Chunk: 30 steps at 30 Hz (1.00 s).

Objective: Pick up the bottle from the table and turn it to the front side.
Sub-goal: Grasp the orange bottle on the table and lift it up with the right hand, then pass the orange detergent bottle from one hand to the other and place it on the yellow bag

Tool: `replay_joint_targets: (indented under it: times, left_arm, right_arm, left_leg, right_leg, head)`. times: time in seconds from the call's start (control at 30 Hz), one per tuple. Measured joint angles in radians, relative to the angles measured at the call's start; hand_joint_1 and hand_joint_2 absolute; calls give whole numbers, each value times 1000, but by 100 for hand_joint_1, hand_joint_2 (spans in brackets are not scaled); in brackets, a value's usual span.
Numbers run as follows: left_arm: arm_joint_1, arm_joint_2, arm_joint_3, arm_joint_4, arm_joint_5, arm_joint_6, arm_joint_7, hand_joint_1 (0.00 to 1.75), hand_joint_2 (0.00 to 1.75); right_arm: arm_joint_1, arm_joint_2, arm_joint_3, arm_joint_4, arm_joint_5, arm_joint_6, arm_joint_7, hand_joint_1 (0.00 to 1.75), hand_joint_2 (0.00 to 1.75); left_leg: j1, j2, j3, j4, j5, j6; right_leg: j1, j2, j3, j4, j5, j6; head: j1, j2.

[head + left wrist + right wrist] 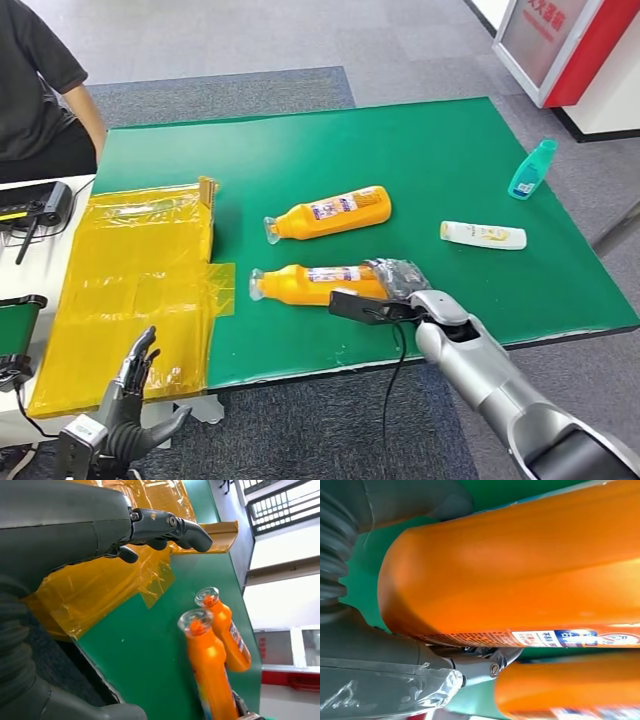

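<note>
Two orange bottles lie on their sides on the green table (453, 150), clear caps to the left. My right hand (396, 280), wrapped in clear film, grips the base end of the near bottle (309, 285). In the right wrist view that bottle (516, 575) sits between the thumb (414, 500) and the fingers (486, 662), with the far bottle (565, 685) beyond. The far bottle (332, 213) lies free behind it. My left hand (132, 400) hovers with fingers apart by the table's front left corner. The left wrist view shows my left hand (75, 525) and both bottles (209, 670) (230, 635).
A yellow plastic sheet (128, 280) covers the table's left end. A white bottle (483, 235) and a teal bottle (532, 170) lie at the right. A person in black (38, 90) sits at the far left, with black devices (34, 205) nearby. A red-and-white stand (573, 50) is at the back right.
</note>
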<state>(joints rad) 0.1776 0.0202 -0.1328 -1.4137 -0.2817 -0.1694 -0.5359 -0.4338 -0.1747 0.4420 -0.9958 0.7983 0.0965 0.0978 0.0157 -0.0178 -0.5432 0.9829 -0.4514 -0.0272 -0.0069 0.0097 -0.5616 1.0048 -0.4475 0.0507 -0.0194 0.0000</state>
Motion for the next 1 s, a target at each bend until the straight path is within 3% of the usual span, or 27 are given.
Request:
replay_joint_targets:
  times: [0.27,0.53,1.0]
  left_arm:
    - [9,-22,32,-9,146,-137,0,0,175]
    - [-53,-66,62,13,435,-357,88,0,175]
    - [-163,-84,52,73,523,-386,221,0,175]
  right_arm:
    - [158,9,-20,-296,-125,-56,-55,175,175]
    - [202,83,16,-371,-204,-92,-133,175,175]
    - [213,208,217,-300,-151,-157,-186,175,175]
  left_leg:
    - [0,0,-4,0,0,0]
    - [0,0,-4,0,2,0]
    - [0,0,-5,0,3,-2]
  right_leg:
    - [0,0,-3,0,0,0]
    - [0,0,-3,0,1,0]
    - [1,0,-6,1,2,-1]
  head:
    - [0,0]
    - [0,0]
    - [0,0]
